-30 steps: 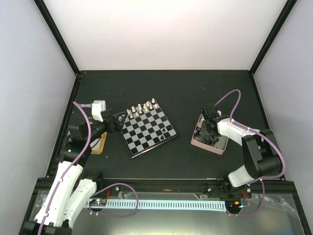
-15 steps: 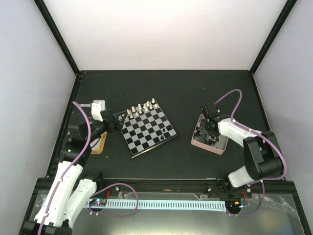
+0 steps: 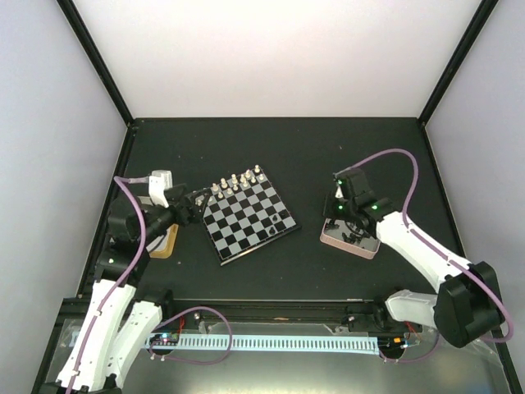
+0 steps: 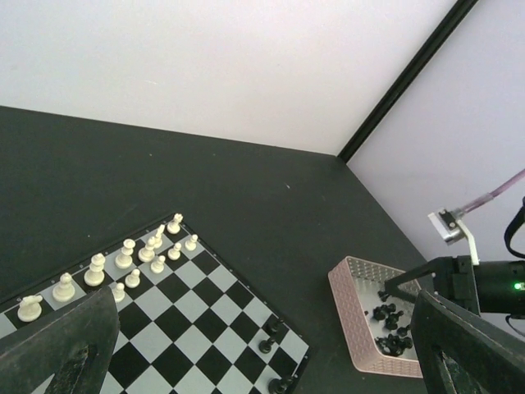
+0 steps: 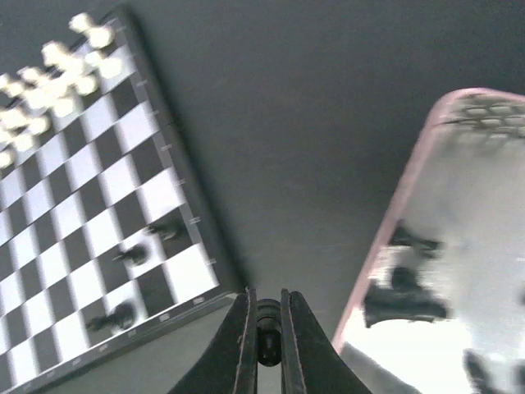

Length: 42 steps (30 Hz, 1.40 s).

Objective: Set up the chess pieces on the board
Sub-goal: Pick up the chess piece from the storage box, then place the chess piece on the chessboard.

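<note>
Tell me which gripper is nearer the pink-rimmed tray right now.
Right. The right gripper, shut on a black piece, is at the pink-rimmed tray's left edge; the left gripper is open at the board's far-left corner.

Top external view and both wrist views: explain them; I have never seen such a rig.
A left arm and a right arm stand at a table's near edge. The top view looks down from behind them; each wrist view looks past one arm's own pincer. On the table lie a chessboard, white pieces along its far side, three black ones near its right corner, and a pink tray of black pieces. The left pincer is open and empty. The right pincer pinches a small black piece.
</note>
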Motion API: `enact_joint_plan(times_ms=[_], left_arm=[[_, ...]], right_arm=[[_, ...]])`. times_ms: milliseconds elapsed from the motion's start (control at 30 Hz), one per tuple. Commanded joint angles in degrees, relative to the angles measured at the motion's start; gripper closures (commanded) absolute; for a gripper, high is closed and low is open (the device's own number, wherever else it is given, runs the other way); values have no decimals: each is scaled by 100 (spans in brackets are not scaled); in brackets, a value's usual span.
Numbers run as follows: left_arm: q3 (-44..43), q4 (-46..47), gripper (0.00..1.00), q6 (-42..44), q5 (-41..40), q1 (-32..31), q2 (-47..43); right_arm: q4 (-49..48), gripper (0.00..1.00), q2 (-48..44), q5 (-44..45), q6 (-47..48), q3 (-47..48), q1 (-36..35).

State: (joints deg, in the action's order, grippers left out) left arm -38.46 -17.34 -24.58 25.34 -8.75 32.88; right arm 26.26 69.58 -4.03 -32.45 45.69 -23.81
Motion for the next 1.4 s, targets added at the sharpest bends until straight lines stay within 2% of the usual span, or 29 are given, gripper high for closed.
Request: enact_joint_plan(times_ms=[0,200,433,833,1167,1367], left_arm=[[-234,-128,1,-9,129,-45,-208],[-337,-188,1,218,-109,-40,-134],[-330,-313,1,417,-691,-43,-170],[24,-283,1,534,-1709,-32,-430],[-13,-339,1,594,-1744,-37,-498],[-13,-325,1,594,-1680,-32,-511]], right_arm=[[56,96,199,197,-242,471,-816],[464,96,1419,1152,-325,1524,-1989],[1112,95,2791,1911,-118,2623,-2611],[1217,93,3861,1385,330,3330,-2883],[1338,92,4367,1366,340,3712,-2883],[1365,87,4432,1355,289,3684,-2890]])
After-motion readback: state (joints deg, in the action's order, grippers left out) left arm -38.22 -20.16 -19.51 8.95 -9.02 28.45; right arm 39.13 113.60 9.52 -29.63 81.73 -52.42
